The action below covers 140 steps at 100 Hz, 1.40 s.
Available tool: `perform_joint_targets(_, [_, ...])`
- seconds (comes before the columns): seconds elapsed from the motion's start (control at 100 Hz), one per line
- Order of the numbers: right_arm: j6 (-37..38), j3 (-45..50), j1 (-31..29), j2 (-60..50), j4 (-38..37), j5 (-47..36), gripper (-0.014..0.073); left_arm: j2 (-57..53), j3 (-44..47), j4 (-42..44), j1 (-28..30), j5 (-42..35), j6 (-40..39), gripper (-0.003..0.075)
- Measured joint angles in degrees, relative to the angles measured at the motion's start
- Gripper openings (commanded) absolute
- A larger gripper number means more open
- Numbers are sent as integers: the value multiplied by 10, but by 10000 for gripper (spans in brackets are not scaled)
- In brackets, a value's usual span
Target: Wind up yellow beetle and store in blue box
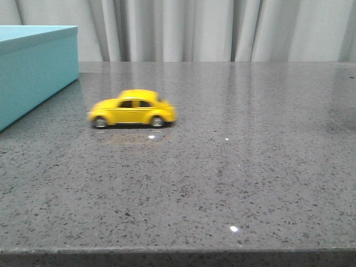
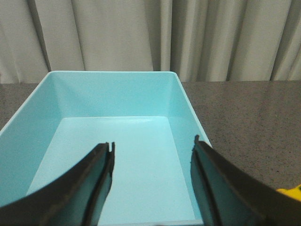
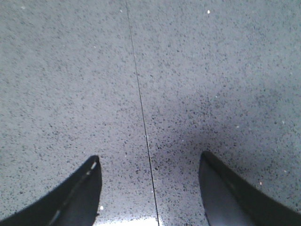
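The yellow beetle [image 1: 132,109] stands on its wheels on the grey stone table, left of centre, side-on to the front camera and slightly blurred. The blue box [image 1: 34,69] sits at the far left of the table. In the left wrist view its open, empty inside [image 2: 113,141] fills the picture, and my left gripper [image 2: 153,148] hangs open above it with nothing between its fingers. A sliver of the yellow beetle [image 2: 292,192] shows at that view's edge. My right gripper [image 3: 149,162] is open over bare tabletop, holding nothing. Neither gripper shows in the front view.
The speckled grey table [image 1: 233,167] runs to a front edge near the camera. A thin dark seam [image 3: 141,108] crosses the tabletop under the right gripper. Pale curtains [image 1: 211,28] hang behind the table.
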Motion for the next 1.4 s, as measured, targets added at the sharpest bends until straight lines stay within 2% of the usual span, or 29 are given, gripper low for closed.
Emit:
perform_joint_targets(0.41, [-1,121,0,-149,0,-122,456,1,-8,-1,0,9,0,367])
perform_joint_targets(0.56, [-1,149,0,-189,0,-149,456,20,-52,-1,0,69,1,369])
perform_joint_targets(0.66, [-1,154,0,-207,0,-150,456,48,-97,-1,0,127,32,372])
perform_joint_targets(0.87, [-1,156,0,-225,0,-150,456,130,-191,-67,0,230,181,470])
perform_joint_targets(1.13, [-1,156,0,-225,15,-151,456,250,-312,-151,0,358,412,470])
perform_joint_targets(1.4, [-1,156,0,-225,17,-158,456,370,-424,-166,-15,477,562,470])
